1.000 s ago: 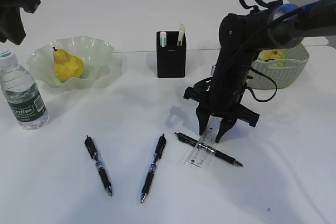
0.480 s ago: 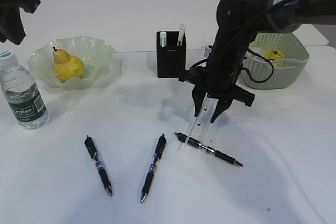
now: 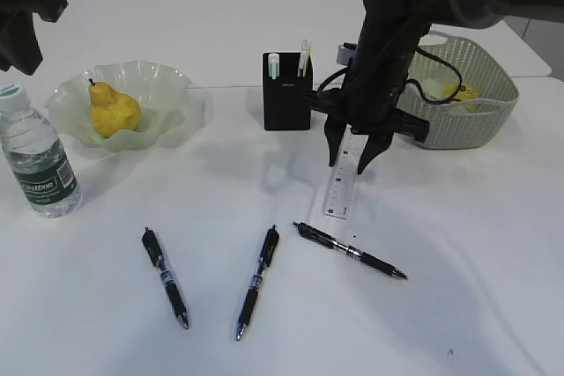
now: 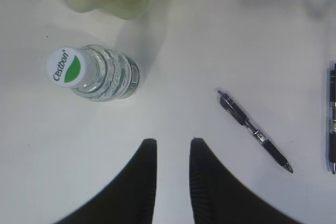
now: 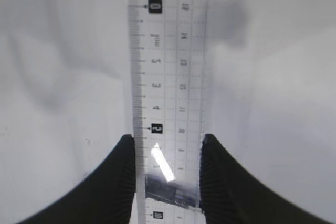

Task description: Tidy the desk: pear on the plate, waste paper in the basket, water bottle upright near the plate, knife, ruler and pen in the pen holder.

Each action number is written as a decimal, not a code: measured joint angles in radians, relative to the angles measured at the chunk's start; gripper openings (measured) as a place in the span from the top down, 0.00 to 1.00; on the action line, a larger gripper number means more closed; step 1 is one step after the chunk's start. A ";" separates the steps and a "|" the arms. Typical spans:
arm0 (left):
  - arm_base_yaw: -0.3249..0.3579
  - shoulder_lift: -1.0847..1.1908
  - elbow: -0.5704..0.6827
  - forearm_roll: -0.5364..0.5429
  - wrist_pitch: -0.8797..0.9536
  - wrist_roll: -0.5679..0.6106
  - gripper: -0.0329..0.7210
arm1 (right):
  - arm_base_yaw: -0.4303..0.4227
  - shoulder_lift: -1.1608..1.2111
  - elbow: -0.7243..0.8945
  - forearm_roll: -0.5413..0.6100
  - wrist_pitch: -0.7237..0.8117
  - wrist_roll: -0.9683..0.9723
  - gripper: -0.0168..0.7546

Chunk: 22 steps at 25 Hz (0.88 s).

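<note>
My right gripper (image 3: 351, 163) is shut on the clear ruler (image 3: 342, 184) and holds it off the table, hanging down; the right wrist view shows the ruler (image 5: 168, 77) clamped between the jaws (image 5: 167, 139). The black pen holder (image 3: 287, 99) stands just left of it. Three black pens (image 3: 166, 277) (image 3: 256, 281) (image 3: 350, 251) lie on the table. The pear (image 3: 113, 110) lies on the green plate (image 3: 167, 85). The water bottle (image 3: 35, 163) stands upright left of the plate, also in the left wrist view (image 4: 94, 74). My left gripper (image 4: 173, 142) is nearly closed and empty, high above the table.
A pale green woven basket (image 3: 480, 121) with something yellow inside stands at the right, behind my right arm. The holder has a couple of items sticking up in it. The table's back edge runs behind the plate and holder.
My right gripper has lifted the ruler off the pen it lay across and carried it up and back-left, toward the pen holder. The left arm has not moved.
</note>
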 joint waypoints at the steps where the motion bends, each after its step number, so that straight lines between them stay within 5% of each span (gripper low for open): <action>1: 0.000 0.000 0.000 0.000 0.000 0.000 0.77 | 0.000 0.000 -0.014 -0.008 0.002 -0.019 0.59; 14: 0.000 0.000 0.000 0.012 0.000 0.000 0.77 | 0.000 0.000 -0.276 -0.148 0.012 -0.212 0.59; 22: 0.000 0.000 0.000 0.017 0.000 0.000 0.77 | 0.000 0.000 -0.303 -0.187 -0.105 -0.321 0.59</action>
